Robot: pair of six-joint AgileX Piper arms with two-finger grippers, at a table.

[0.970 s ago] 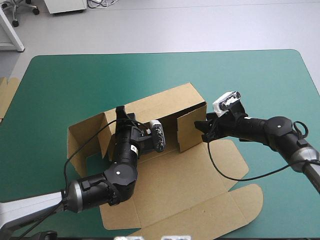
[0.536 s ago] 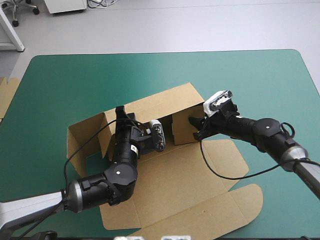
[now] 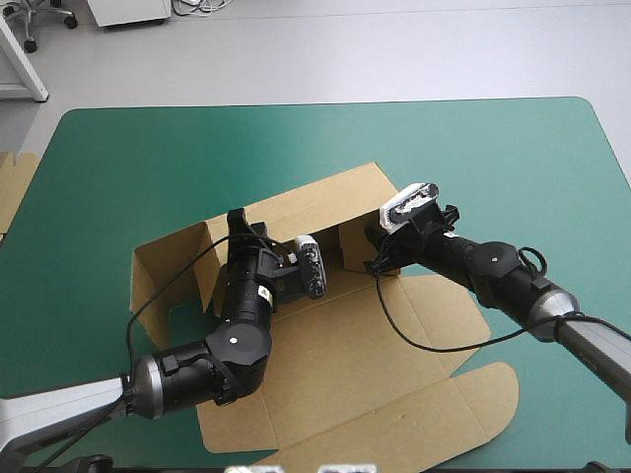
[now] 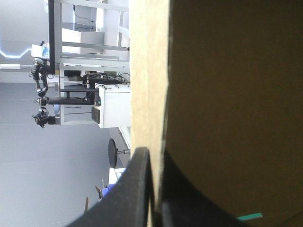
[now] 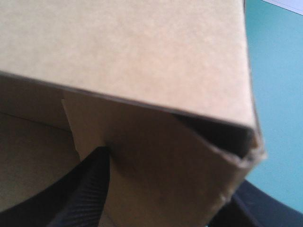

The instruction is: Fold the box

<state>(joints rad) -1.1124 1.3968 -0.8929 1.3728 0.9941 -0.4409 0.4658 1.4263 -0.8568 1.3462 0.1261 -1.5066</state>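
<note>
The brown box point(image 3: 394, 355) lies as a cut sheet at the table's middle, its long back wall point(image 3: 315, 202) raised. My left gripper point(image 3: 240, 225) is shut on the top edge of that wall near its left end; in the left wrist view the gripper point(image 4: 155, 158) pinches the board edge point(image 4: 147, 71). My right gripper point(image 3: 378, 254) is at the wall's right end, pressed against the turned-in end flap point(image 3: 355, 248). In the right wrist view this gripper point(image 5: 170, 182) stands open with the flap point(image 5: 156, 151) between its fingers, below the wall point(image 5: 132, 52).
The left end wall and flaps point(image 3: 158, 266) stand partly raised. The lid panels point(image 3: 414, 424) lie flat toward the table's front edge. More board point(image 3: 15, 182) shows at the table's left edge. Bare teal-green cover point(image 3: 493, 158) stretches behind and right of the box.
My right gripper moved left along the back wall, swinging the right end flap inward. The left arm and its hold stayed as they were.
</note>
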